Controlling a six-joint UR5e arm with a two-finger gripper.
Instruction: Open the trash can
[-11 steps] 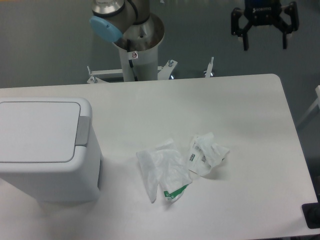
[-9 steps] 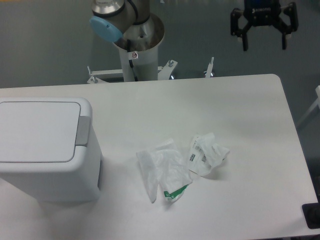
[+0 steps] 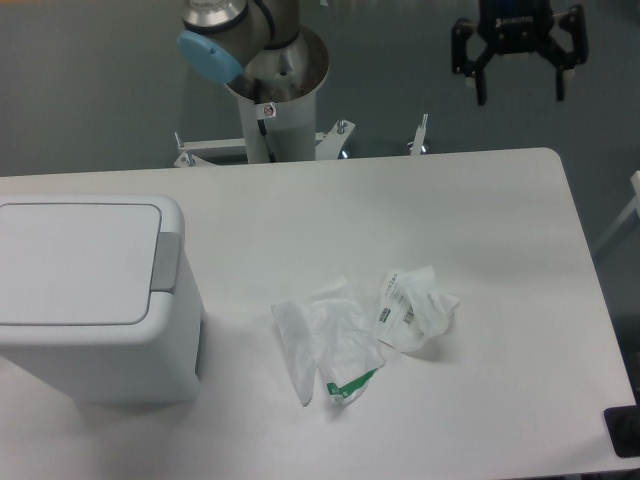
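The trash can (image 3: 95, 300) is a large boxy white bin at the left edge of the table. Its flat lid (image 3: 75, 262) lies shut, with the grey push-button strip (image 3: 165, 263) along its right edge. My gripper (image 3: 520, 88) hangs high at the top right, beyond the table's far edge, far from the bin. Its two black fingers (image 3: 480, 85) point down and stand wide apart with nothing between them.
Crumpled clear plastic wrappers (image 3: 360, 330) with green and white labels lie on the white table (image 3: 480, 220) right of the bin. The arm's base column (image 3: 275, 100) stands behind the far table edge. A dark object (image 3: 625, 432) sits at the front right corner.
The gripper has shifted slightly to the left and a little up. The trash can and the wrappers have not moved.
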